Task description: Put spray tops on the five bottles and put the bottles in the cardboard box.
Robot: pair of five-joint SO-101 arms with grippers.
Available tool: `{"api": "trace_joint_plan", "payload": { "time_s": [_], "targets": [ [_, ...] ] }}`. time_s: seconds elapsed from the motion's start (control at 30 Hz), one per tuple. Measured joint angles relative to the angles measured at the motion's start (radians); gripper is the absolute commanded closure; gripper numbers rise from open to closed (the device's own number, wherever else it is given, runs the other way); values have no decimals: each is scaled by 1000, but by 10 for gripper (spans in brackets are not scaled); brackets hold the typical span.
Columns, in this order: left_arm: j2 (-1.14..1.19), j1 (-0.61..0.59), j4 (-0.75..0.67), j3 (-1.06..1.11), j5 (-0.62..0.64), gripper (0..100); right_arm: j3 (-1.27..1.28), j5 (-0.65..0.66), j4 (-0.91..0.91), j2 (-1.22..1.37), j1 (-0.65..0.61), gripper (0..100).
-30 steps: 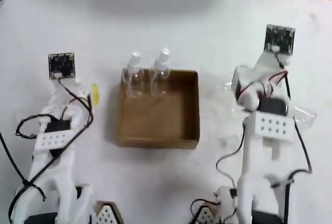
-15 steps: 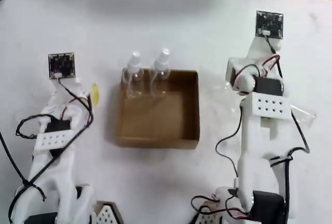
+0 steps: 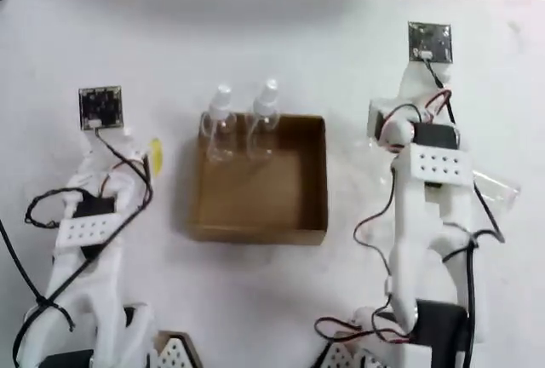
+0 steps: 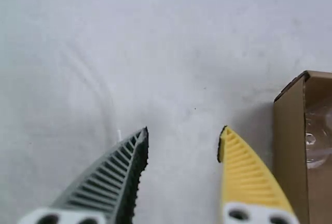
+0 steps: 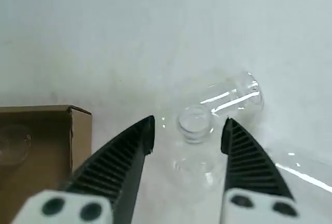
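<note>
The cardboard box [image 3: 258, 182] lies open at the table's centre. Two clear bottles with white spray tops [image 3: 220, 121] [image 3: 266, 117] stand at its far left corner. My right gripper [image 5: 188, 130] is open, and a clear upright bottle without a top [image 5: 195, 124] stands on the table between its fingertips. Just beyond that one, a second topless bottle [image 5: 234, 96] lies on its side. Left of the box, my left gripper [image 4: 182, 141] hangs open over bare table with nothing between its fingers. The box wall [image 4: 290, 146] is beside its yellow finger [image 4: 243, 172].
The right arm [image 3: 430, 168] stretches over the table right of the box. A piece of clear plastic [image 3: 498, 187] lies on the table at its right. The box corner [image 5: 72, 117] is close beside the right gripper. The table is white.
The right arm has stretched farther from the front edge and slightly left, so its wrist camera sits higher in the high view. The left arm and the box have not moved.
</note>
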Motion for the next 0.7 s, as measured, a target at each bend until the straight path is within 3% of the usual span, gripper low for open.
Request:
{"api": "trace_joint_plan", "payload": {
  "time_s": [0.17,0.37,0.7],
  "targets": [
    [0,0,0,0,0,790,-2,0,-9,18,-6,817],
    [0,0,0,0,0,790,-3,6,-40,26,-2,906],
    [0,0,0,0,0,790,-3,9,-72,26,43,897]
  ]
}}
